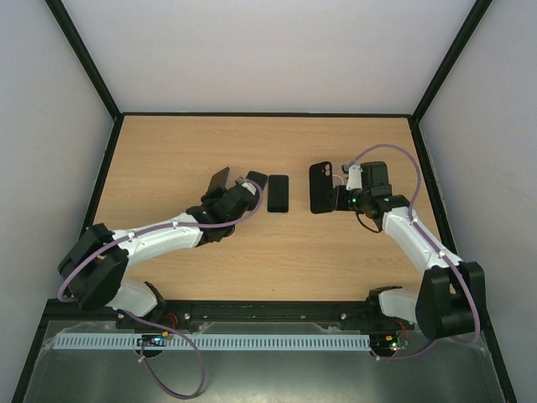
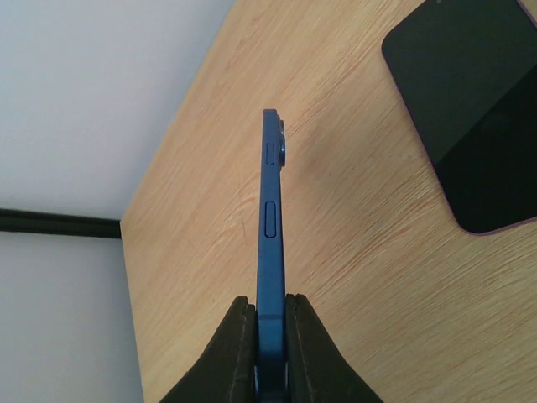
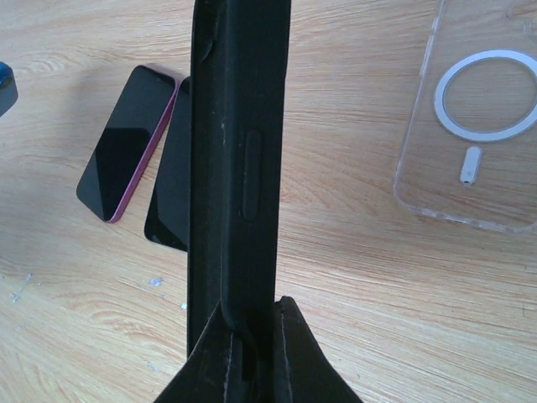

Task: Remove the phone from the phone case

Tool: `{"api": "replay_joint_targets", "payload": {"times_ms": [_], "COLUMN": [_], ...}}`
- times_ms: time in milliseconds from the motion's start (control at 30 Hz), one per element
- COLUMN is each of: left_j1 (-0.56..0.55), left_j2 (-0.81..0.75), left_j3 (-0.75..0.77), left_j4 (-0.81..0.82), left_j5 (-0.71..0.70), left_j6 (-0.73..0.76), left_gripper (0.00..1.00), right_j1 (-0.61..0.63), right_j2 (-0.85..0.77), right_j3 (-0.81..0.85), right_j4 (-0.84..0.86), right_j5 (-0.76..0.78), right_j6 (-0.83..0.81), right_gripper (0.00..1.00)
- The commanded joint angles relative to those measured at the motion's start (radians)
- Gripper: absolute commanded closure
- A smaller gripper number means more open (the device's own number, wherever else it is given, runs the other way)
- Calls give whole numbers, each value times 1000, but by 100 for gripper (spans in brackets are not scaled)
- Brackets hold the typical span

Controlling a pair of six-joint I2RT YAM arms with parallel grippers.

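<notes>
My left gripper is shut on the lower end of a blue phone, seen edge-on and held above the wood. In the top view that phone sticks up from the left gripper, left of centre. My right gripper is shut on the bottom edge of a black phone case, held upright. From above, the case stands right of centre at the right gripper. Phone and case are well apart.
A pink-edged phone and a black phone lie flat side by side between the arms, the black one at the table's middle. A clear case with a white ring lies near the right arm. The pink-edged phone is just right of the left gripper.
</notes>
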Motion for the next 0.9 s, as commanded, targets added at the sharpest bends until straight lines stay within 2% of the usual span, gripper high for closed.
{"api": "replay_joint_targets", "payload": {"times_ms": [0,233,467,600,767,867], "left_j1": [20,55,79,80,80,81], "left_j2": [-49,100,149,174,216,242], "left_j3": [-61,-23,-8,5,24,46], "left_j4": [132,126,109,73,5,-24], "left_j5": [65,59,78,92,131,143], "left_j6": [184,186,151,122,77,62], "left_gripper": [97,97,97,90,73,67], "right_j1": [0,-1,0,0,0,0], "right_j2": [-14,-113,-124,-118,-77,-44], "right_j3": [-7,-80,-83,-92,-80,-53], "right_j4": [87,132,124,130,122,95], "right_j5": [5,63,69,75,65,51], "right_j6": [-13,-13,-23,-24,-28,-46], "right_gripper": [98,98,98,98,98,98]}}
